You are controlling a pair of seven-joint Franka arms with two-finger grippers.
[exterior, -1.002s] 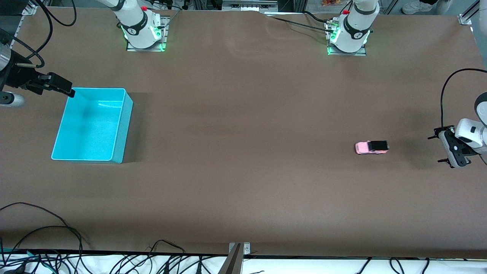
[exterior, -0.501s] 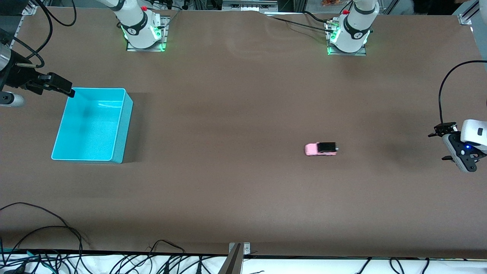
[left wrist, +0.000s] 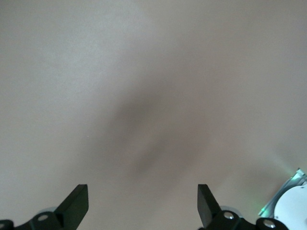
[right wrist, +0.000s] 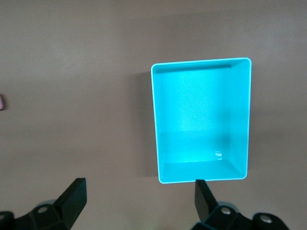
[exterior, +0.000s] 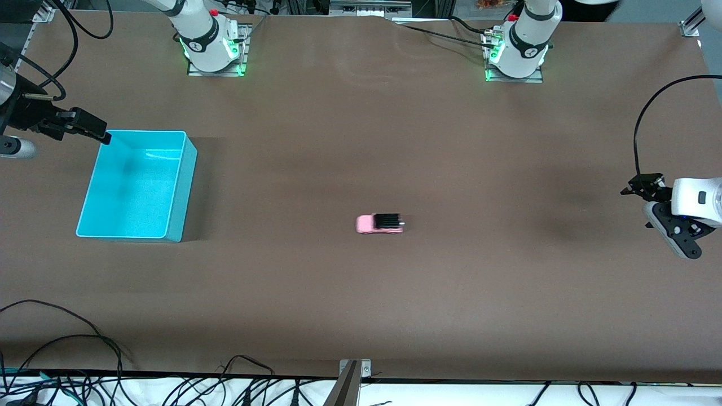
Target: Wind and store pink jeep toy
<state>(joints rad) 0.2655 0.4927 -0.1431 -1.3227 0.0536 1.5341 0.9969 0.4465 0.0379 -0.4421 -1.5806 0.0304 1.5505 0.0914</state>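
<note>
Left end effector (exterior: 648, 210) hangs over the table (exterior: 361, 316) at the left arm's end, fingers spread and holding nothing; its wrist view shows only bare table between the two black fingertips (left wrist: 76, 206). Since a second ago the pink jeep toy (exterior: 379, 224) has rolled on its own from near that end effector to about the middle of the table, heading toward the turquoise bin (exterior: 175, 225). That suggests the winding is done and the toy released, so catching and storing it is what remains. Right end effector (exterior: 84, 127) waits just beside the bin's corner at the right arm's end, released and empty, with the open, empty bin below it in its wrist view. Wide bare table lies between jeep and bin. The jeep's line points at the bin's lower corner, so it may bump the wall or slip past nearer the front camera.
</note>
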